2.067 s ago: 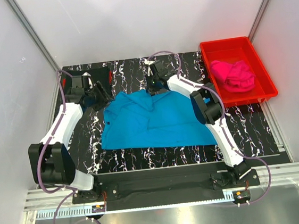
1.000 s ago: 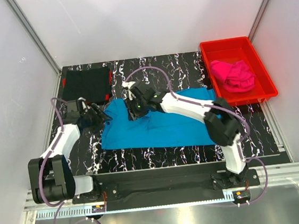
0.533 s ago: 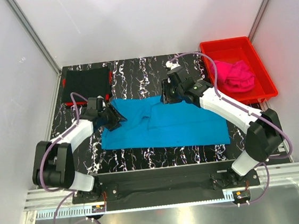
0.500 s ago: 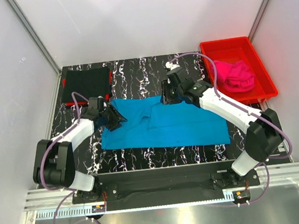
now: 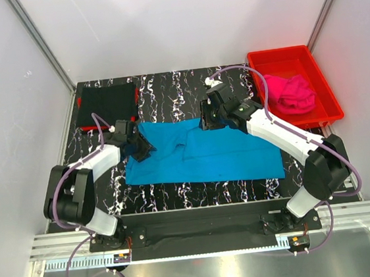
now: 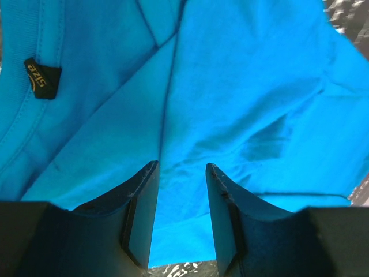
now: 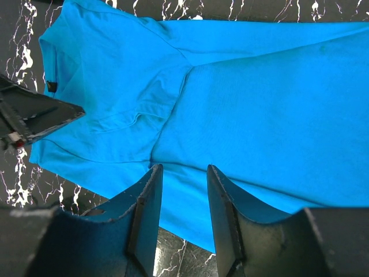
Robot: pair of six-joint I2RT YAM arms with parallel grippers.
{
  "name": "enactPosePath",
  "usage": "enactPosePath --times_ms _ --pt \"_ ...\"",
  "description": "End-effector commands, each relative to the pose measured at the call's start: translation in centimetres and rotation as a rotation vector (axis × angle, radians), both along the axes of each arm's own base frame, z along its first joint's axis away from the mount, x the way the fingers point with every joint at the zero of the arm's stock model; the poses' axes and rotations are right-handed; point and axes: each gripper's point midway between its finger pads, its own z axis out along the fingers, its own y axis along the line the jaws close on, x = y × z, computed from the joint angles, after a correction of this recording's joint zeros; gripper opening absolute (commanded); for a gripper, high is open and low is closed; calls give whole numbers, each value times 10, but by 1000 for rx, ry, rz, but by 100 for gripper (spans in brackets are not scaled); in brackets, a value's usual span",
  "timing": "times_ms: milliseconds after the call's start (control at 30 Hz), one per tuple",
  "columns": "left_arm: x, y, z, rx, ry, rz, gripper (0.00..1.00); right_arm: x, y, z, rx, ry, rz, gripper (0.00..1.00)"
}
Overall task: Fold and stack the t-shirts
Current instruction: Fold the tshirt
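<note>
Here, left end effector (image 6: 180, 173) and right end effector (image 7: 183, 173) gape above turquoise t-shirt (image 5: 207, 156), red bin (image 5: 282, 52) nearby.

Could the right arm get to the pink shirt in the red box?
Probably yes: the pink t-shirt lies uncovered in the open red bin on that arm's side, and the right gripper is open and empty above the blue t-shirt.

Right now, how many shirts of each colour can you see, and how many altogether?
Blue shirt: 1
Pink shirt: 1
Black shirt: 1
Red shirt: 1
Total: 4
</note>
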Motion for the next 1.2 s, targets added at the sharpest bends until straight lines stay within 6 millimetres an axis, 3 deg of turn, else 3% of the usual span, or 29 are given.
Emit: enactPosePath --times_ms 0,567,733,833,1033,1167 --pt "16 -5 1 -3 -33 17 43 4 -4 15 28 -41 -31 43" --pt "8 -14 -14 40 23 5 37 9 -13 8 19 -35 -63 43" --pt "8 -14 -11 46 26 3 20 10 -27 4 -5 -25 -104 43" --pt "12 -11 3 74 11 1 0 13 -47 -1 -32 -14 -162 43" --pt "22 -5 40 111 -45 -1 0 29 -116 -17 -116 16 -390 42" --pt "21 6 51 173 -45 -7 0 38 -139 -21 -174 21 -446 43"
